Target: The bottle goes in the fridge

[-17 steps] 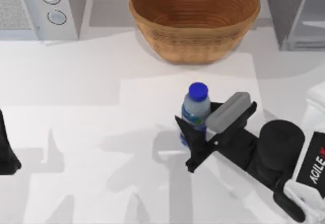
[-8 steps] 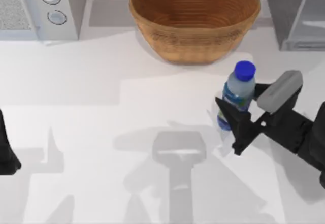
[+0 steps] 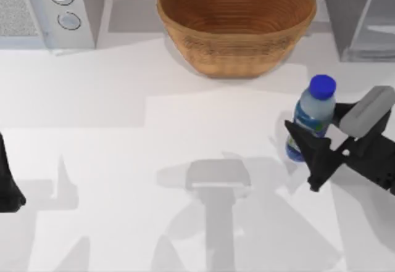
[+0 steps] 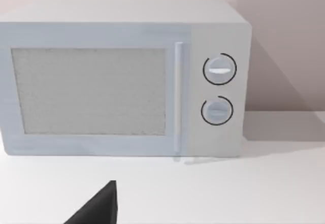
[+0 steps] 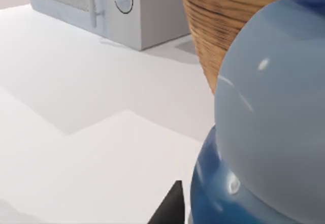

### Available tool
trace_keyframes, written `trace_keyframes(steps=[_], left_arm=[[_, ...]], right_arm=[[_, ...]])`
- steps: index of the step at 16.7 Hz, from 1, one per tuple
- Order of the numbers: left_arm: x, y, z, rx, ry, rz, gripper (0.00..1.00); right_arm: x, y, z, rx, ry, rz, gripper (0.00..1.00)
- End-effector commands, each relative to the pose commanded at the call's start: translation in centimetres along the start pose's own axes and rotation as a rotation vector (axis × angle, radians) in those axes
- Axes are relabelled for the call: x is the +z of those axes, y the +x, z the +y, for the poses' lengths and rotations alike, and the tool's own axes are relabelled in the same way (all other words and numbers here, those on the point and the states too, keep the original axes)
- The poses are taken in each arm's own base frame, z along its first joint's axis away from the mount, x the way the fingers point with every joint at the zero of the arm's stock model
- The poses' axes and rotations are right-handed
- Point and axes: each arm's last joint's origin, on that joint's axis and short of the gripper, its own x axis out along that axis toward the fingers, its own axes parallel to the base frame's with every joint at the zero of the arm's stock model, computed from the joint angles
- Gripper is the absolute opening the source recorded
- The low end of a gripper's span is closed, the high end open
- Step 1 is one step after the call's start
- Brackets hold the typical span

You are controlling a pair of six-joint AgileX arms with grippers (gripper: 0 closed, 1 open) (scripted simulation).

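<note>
My right gripper (image 3: 322,141) is shut on the bottle (image 3: 310,119), a clear one with a blue cap and blue label, held upright above the table at the right side of the top view. The right wrist view shows the bottle (image 5: 264,132) very close, with one dark fingertip (image 5: 170,209) beside it. The fridge (image 3: 360,14) stands at the back right corner, grey with a pale glassy door panel, behind and to the right of the bottle. My left gripper (image 3: 7,182) is parked at the left edge; one of its fingertips (image 4: 99,207) shows in the left wrist view.
A large woven basket (image 3: 237,20) sits at the back centre, just left of the fridge. A white microwave (image 3: 46,7) with two round knobs stands at the back left, and the microwave (image 4: 122,76) faces the left wrist camera.
My right gripper has carried the bottle to the right and slightly toward the back, nearer the fridge. The left arm has not moved.
</note>
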Motion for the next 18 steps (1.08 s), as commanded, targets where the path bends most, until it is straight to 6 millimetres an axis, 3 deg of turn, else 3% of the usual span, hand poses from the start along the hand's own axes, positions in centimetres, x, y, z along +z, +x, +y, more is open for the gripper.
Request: trace_keyframes(steps=[7,14,18], left_arm=[[0.0,0.0,0.0,0.0,0.0,0.0,1.0],[0.0,0.0,0.0,0.0,0.0,0.0,1.0],[0.0,0.0,0.0,0.0,0.0,0.0,1.0]], right_arm=[[1.6,-1.6,-0.3,-0.082,0.017,0.015,0.01],[5.7,-6.5,0.3,-0.265,0.015,-0.011,0.01],[6.9,-9.1,0.7,-0.373,0.015,-0.053,0.01]])
